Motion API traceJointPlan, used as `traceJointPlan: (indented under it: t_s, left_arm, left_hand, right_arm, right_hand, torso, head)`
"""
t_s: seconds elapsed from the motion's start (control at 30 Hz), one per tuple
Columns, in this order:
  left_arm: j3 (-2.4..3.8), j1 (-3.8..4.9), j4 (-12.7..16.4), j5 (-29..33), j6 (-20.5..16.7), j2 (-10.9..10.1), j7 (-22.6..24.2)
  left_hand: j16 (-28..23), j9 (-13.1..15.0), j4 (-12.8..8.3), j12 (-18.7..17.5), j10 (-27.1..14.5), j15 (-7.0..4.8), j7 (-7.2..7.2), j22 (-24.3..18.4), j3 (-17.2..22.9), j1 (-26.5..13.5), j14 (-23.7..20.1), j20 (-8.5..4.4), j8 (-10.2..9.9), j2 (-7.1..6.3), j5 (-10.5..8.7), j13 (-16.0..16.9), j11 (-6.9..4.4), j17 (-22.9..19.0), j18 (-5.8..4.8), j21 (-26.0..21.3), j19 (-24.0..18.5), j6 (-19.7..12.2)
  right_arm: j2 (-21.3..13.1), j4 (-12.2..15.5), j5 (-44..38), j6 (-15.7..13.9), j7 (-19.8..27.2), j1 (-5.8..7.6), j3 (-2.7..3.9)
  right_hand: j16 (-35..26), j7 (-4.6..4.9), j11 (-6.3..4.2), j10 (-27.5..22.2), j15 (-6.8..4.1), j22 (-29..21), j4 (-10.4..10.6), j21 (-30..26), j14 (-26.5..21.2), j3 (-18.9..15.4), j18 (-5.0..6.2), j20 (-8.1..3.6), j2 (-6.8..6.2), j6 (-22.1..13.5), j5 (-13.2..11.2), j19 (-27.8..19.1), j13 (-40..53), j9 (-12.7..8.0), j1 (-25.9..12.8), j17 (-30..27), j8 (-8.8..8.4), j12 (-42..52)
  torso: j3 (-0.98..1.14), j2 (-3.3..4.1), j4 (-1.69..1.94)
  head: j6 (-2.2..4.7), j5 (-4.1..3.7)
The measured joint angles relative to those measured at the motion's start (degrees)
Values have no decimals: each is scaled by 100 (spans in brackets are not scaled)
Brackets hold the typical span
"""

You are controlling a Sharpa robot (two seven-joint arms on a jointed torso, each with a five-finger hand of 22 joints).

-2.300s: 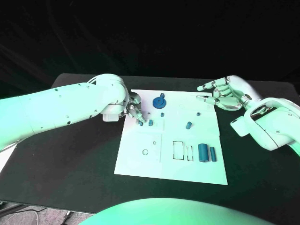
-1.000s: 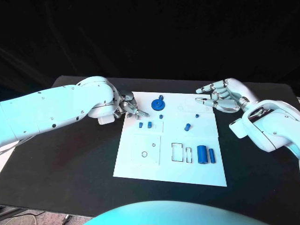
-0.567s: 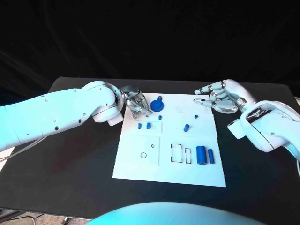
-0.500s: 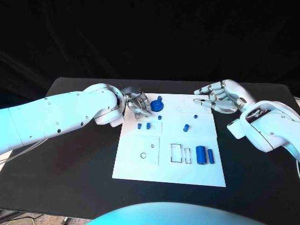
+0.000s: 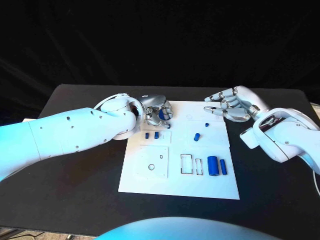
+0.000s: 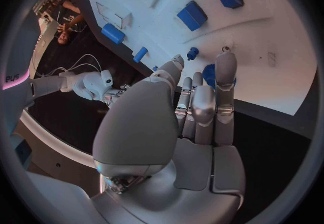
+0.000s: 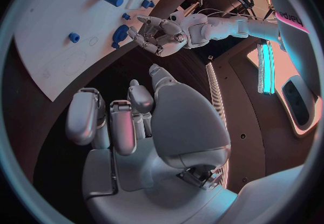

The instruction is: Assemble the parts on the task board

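The white task board (image 5: 167, 187) lies mid-table. My left hand (image 5: 156, 111) hovers over its far left corner, fingers bent and curling down over the round blue part (image 6: 209, 76), holding nothing; whether the fingertips touch that part is unclear. The right wrist view has this part (image 7: 120, 34) just beside the left hand (image 7: 159, 35). Two small blue blocks (image 5: 151, 135) lie near the hand, a short peg (image 5: 197, 136) to their right. Two blue cylinders (image 5: 217, 166) lie at the near right. My right hand (image 5: 228, 105) floats empty off the board's far right corner, fingers loosely bent and apart.
A square plate with a small hole (image 5: 153, 162) and two narrow outlined slots (image 5: 192, 164) occupy the board's near half. A tiny blue piece (image 5: 206, 123) lies near the far right. Bare black table (image 5: 73, 185) surrounds the board.
My left hand has moved from the board's left edge, beside the small blocks, away and rightward over the round blue part. The right hand has stayed nearly still.
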Motion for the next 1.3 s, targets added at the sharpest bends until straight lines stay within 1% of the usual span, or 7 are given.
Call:
traceJointPlan:
  t_s: [0.13, 0.2, 0.23, 0.4, 0.47, 0.7, 1.3]
  left_arm:
    - [-2, -6, -28, -401, 13, 82, 6]
    - [-2, -8, -42, -540, 38, 116, -2]
    - [-2, -9, -52, -612, 66, 137, -14]
    - [-2, -12, -133, -829, 219, 230, -95]
    - [-2, -13, -186, -887, 278, 271, -135]
    - [2, -31, -345, -1038, 485, 385, -274]
    - [27, -31, -439, -1152, 736, 488, -348]
  left_hand:
    - [647, -130, 33, -2, 141, -24, -21, 840, 2, -22, 113, -19, -52, -10, 0, -145, -26, 603, -161, 867, 324, 187]
    - [820, -167, 55, -2, 259, -26, -32, 1180, 24, -43, 114, -37, -82, 12, 0, -180, -50, 768, -168, 1213, 449, 273]
    - [869, -183, 55, -2, 300, -44, -44, 1302, 24, -43, 133, -48, -97, 12, 0, -193, -64, 808, -242, 1339, 494, 286]
    - [942, -231, 53, -2, 421, -44, -59, 1689, 105, -43, 133, -80, -130, 12, 0, -242, -97, 858, -247, 1727, 611, 388]
    - [942, -243, 37, -2, 459, -44, -53, 1816, 140, -15, 133, -80, -130, 40, 0, -254, -100, 851, -334, 1856, 628, 398]
    - [942, -291, -27, -68, 586, -86, -63, 1988, 327, 50, 132, -111, -204, 105, 0, -314, -126, 756, -334, 2003, 658, 528]
    - [942, -349, -65, -184, 722, -86, -72, 2123, 539, 50, 132, -110, -275, 105, 0, -373, -136, 714, -334, 2116, 658, 642]
  right_arm:
    - [5, 0, 0, 6, 0, -1, 0]
    - [9, -1, 0, 9, 0, -1, 0]
    - [11, -1, 1, 11, 0, -1, 0]
    - [21, -7, 1, 17, 0, -3, 0]
    - [24, -9, 1, 18, 0, -4, 0]
    - [43, -19, 1, 26, 0, -5, 0]
    - [57, -30, 1, 51, 0, -6, 0]
  right_hand:
    - [0, 0, 0, 0, 0, 0, 0, 0, 0, 0, 0, 0, 0, 0, 0, 0, 0, 0, 0, 0, 0, 0]
    - [0, 0, 0, 0, 0, 0, 0, 0, 0, 0, 0, 0, 0, 0, 0, 0, 0, 0, 0, 0, 0, 0]
    - [0, 0, 0, 0, 0, 0, 0, 0, 0, 0, 0, 0, 0, 0, 0, 0, 0, 0, 0, 0, 0, 0]
    - [0, 0, 0, 0, 0, 0, 0, 0, 0, 0, 0, 0, 0, 0, 0, 0, 0, 0, 0, 0, 0, 0]
    - [0, 0, 0, 0, 0, 0, 0, 0, 0, 0, 0, 0, 0, 0, 0, 0, 0, 0, 0, 0, 0, 0]
    - [0, 0, 0, 0, 0, 0, 0, 0, 0, 0, 0, 0, 0, 0, 24, 0, 6, 0, 0, 4, 0, 0]
    - [0, 0, 0, 0, 0, 6, 0, 0, 0, 0, 0, 0, 0, 0, 24, 0, 13, 0, 0, 3, 0, 0]
  torso:
    - [0, -3, 4]
    - [-1, -3, 4]
    - [-1, -3, 4]
    - [-2, -6, 3]
    - [-2, -7, 3]
    - [-2, -7, 3]
    - [3, -9, 5]
  head:
    - [5, -4]
    - [7, -5]
    - [7, -5]
    - [-1, -10]
    - [2, -10]
    - [-7, -8]
    - [-29, 4]
